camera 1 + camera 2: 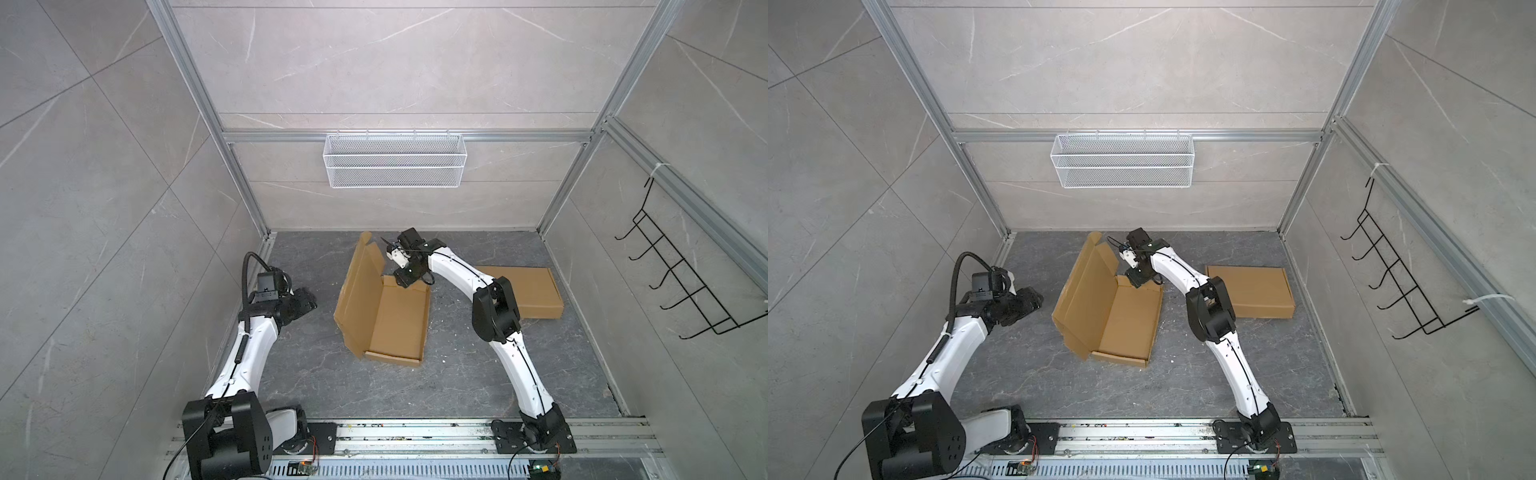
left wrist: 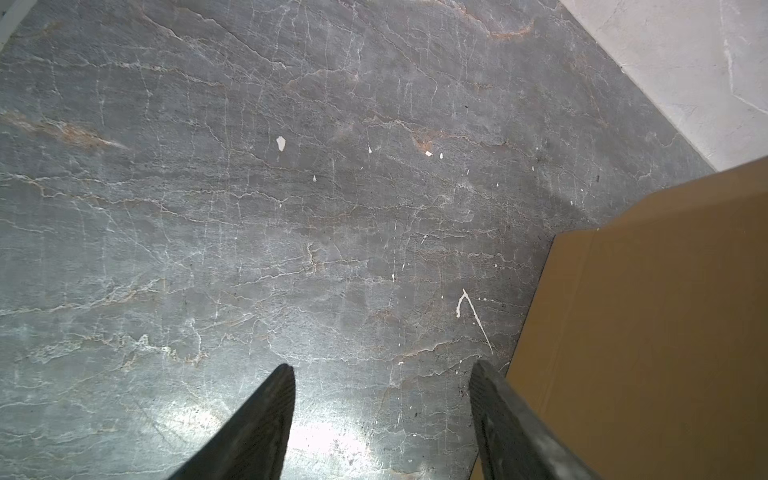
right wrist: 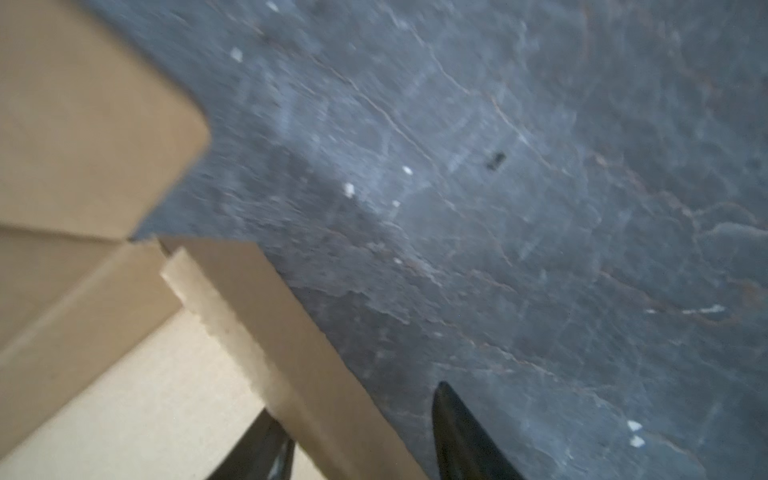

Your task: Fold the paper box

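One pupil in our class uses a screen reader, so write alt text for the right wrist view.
The right claw straddles a wall of the open cardboard box, with one finger inside and the other over the grey floor outside. The picture is blurred; a rounded flap stands beyond.

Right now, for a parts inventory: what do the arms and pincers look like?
Curved white links, black joints; left arm carries a ribbed black hose, right arm a thin black cable; left pincer and right pincer have tapered black fingers.
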`<control>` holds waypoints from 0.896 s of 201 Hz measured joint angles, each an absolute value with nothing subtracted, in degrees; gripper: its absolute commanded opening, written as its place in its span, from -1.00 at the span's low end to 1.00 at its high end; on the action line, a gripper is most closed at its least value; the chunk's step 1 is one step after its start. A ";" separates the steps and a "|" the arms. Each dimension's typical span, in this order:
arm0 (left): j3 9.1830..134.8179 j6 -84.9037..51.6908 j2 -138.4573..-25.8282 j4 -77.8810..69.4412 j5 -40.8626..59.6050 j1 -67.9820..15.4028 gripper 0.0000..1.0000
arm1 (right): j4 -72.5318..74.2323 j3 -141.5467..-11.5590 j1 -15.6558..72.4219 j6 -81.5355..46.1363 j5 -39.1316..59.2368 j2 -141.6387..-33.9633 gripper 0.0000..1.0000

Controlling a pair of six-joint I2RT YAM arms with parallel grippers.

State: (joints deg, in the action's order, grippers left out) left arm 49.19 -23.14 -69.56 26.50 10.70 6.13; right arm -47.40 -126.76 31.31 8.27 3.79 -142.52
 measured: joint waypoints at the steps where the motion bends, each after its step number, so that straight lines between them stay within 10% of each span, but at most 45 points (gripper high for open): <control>1: 49.21 -23.14 -69.56 26.50 10.70 6.13 0.38 | -47.33 -126.63 31.27 8.27 3.79 -142.50 -0.19; 138: 49.21 -23.22 -68.93 25.30 11.18 6.11 0.37 | -29.71 -83.64 25.76 -20.88 3.62 -119.04 -0.47; 180: 49.21 -23.24 -68.90 24.77 11.27 6.11 0.37 | -28.14 -80.44 25.80 -24.32 3.60 -116.64 -0.04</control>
